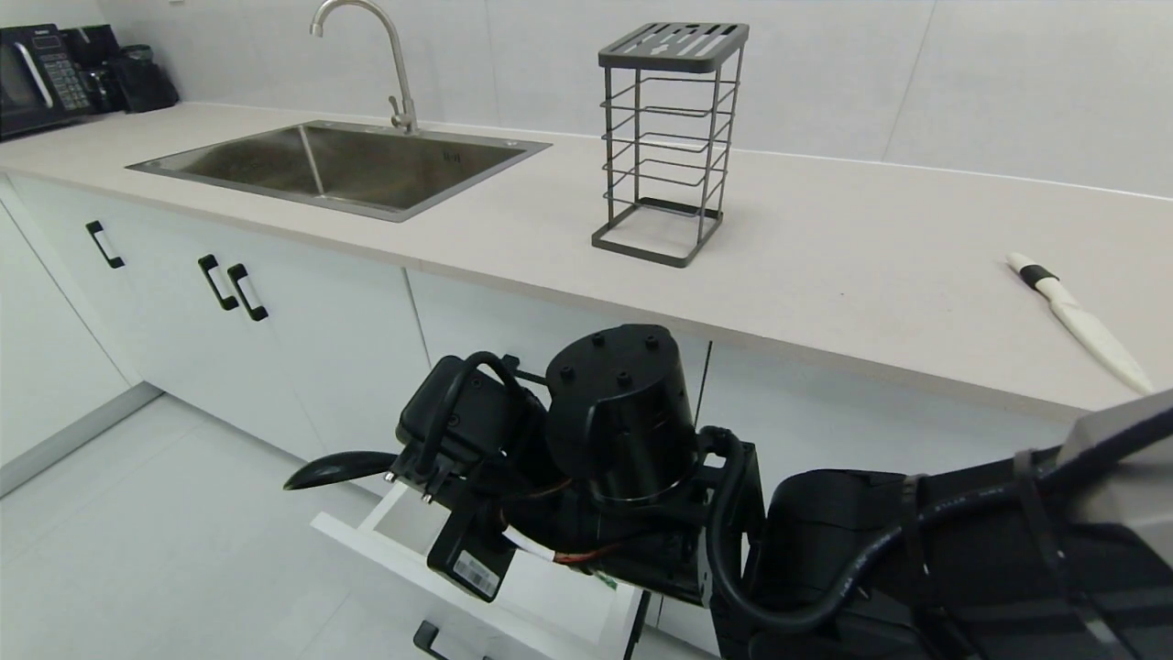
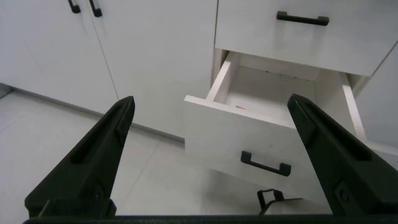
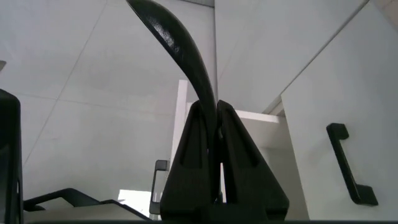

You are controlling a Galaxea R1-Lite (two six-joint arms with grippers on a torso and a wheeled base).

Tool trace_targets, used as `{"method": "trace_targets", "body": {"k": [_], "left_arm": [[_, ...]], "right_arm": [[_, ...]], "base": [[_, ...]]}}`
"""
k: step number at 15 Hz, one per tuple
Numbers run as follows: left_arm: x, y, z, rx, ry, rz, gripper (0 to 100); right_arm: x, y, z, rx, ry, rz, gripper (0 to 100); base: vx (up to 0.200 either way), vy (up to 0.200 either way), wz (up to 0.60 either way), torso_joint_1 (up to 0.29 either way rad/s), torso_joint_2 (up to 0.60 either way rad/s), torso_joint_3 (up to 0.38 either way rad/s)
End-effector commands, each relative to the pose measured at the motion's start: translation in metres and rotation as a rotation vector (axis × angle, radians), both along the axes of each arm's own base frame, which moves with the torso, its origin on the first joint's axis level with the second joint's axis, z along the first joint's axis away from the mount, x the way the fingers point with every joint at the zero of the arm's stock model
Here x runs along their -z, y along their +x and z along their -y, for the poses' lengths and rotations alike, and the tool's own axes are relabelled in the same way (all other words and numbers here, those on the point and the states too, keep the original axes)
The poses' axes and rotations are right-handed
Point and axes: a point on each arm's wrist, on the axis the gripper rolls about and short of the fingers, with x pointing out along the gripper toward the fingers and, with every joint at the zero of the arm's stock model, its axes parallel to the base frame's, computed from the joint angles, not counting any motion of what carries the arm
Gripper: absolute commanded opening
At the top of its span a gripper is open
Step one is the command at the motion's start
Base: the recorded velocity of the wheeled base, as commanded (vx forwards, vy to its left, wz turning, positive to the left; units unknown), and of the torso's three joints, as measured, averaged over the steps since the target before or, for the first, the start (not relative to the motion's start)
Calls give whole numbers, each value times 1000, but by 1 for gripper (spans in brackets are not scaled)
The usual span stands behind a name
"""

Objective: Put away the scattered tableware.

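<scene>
My right gripper (image 3: 216,112) is shut on the handle of a black spoon (image 3: 177,43). In the head view the spoon (image 1: 337,468) sticks out to the left of the right wrist, above the front of an open white drawer (image 1: 541,600) below the counter. My left gripper (image 2: 211,149) is open with nothing between its fingers (image 2: 106,149); it faces the same open drawer (image 2: 249,134), whose inside looks bare. A white knife (image 1: 1081,323) with a black band lies on the counter at the far right.
A dark wire knife rack (image 1: 669,137) stands mid-counter, and a steel sink (image 1: 339,165) with a tap lies to its left. White cabinet doors with black handles (image 1: 234,289) run along the left. A microwave (image 1: 32,78) sits in the far left corner.
</scene>
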Motion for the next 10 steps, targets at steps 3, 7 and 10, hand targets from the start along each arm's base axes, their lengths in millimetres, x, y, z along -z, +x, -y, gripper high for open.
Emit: {"method": "trace_targets", "body": {"k": [3,7,10], "left_arm": [[0,0,0,0,0,-1,100],[0,0,0,0,0,-1,100],[0,0,0,0,0,-1,100]], "right_arm": [[0,2,-3,1,6,2,0],[-6,6,-6,7,25,14,0],[-8,12,-14,5,46,24,0]], "base": [[0,0,0,-149,245,97],[0,0,0,-206,259,113],[0,0,0,-121,271,92]]}}
